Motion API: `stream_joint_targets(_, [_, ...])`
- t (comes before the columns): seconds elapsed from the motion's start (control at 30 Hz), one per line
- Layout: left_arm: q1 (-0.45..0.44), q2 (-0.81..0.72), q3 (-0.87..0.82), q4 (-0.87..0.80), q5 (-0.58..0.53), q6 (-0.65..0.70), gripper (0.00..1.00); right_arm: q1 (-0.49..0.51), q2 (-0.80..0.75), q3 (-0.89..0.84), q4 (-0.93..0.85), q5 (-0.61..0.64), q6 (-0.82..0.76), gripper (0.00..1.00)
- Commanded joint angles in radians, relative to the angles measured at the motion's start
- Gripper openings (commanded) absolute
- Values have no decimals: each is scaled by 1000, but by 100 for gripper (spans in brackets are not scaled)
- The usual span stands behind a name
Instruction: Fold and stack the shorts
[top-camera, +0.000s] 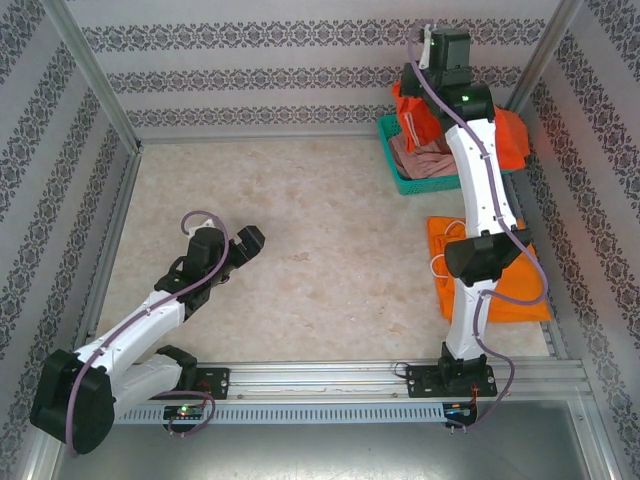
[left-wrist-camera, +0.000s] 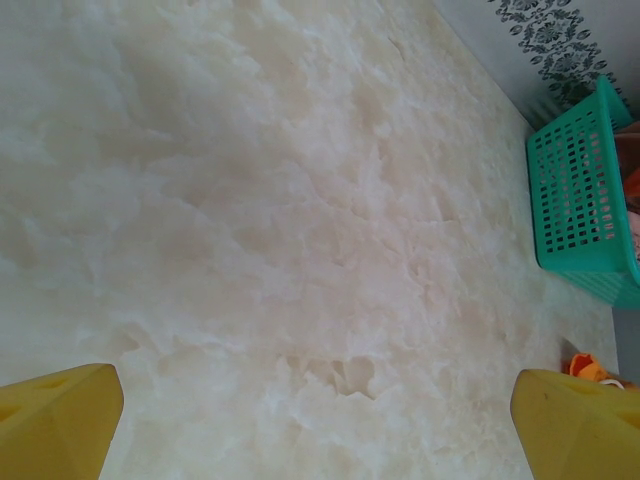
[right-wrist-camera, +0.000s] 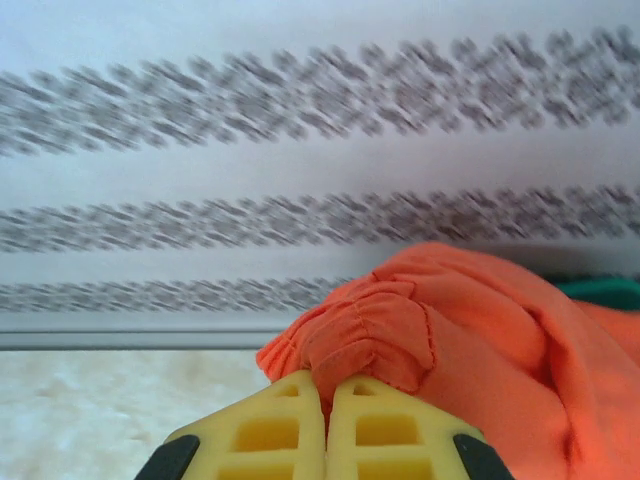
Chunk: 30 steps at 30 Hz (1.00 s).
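Note:
My right gripper is shut on a bunched, gathered edge of the red-orange shorts. In the top view that gripper is raised over the teal basket at the back right, and the red-orange shorts hang from it. Dusty pink shorts lie in the basket. Bright orange shorts lie folded flat on the table beside the right arm, with a white drawstring at their left edge. My left gripper is open over bare table at centre-left, its yellow fingers wide apart.
More orange cloth shows to the right of the right arm near the basket; I cannot tell which pair it belongs to. Patterned walls enclose the table on three sides. In the left wrist view the teal basket sits far right.

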<state>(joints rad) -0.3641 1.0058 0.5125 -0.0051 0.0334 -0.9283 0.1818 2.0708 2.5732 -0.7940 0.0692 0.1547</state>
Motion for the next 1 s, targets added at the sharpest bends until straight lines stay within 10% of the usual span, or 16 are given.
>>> stream_joint_targets(0.0, [14,-26,13,-27,-6,-14,100,45,-43,111,45,-66,17,0])
stream_joint_targets(0.27, [13,-66,35,-55,-33,1,100,175,-62,277,106,-278,94,0])
stream_joint_targets(0.6, [14,-178,52,162,56,-124,100,353,-138,227,31,-218,-23,0])
stream_joint_targets(0.97, [-41,119,-52,700,236,-696,100,360,-520,-759,267,-111,-8,0])
